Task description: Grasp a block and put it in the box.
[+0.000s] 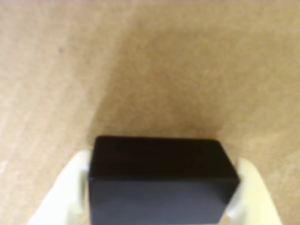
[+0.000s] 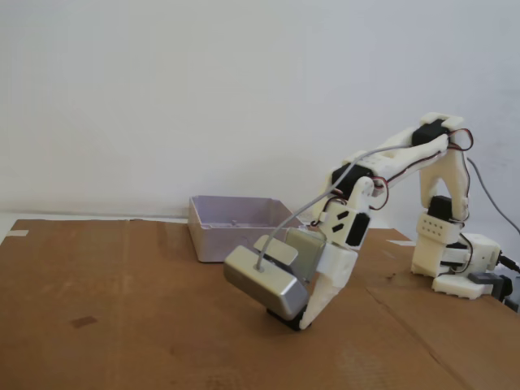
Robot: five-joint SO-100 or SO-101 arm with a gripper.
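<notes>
Brown cardboard sheet (image 2: 122,325) covers the table, w/ white wall behind. White 3D-printed arm (image 2: 431,154) w/ black servos is based far right in fixed view, reaching left & down toward the sheet. Pale lilac-grey plastic box (image 2: 213,236), shallow w/ low walls, sits on cardboard at the far side, just behind the grey metallic housing (image 2: 264,283). Gripper (image 1: 161,187) is clenched on the small matte black rectangular block (image 1: 159,180): wrist view shows pale fingers (image 1: 70,187) pressing both its ends. Block is low by the cardboard, outside the box.
</notes>
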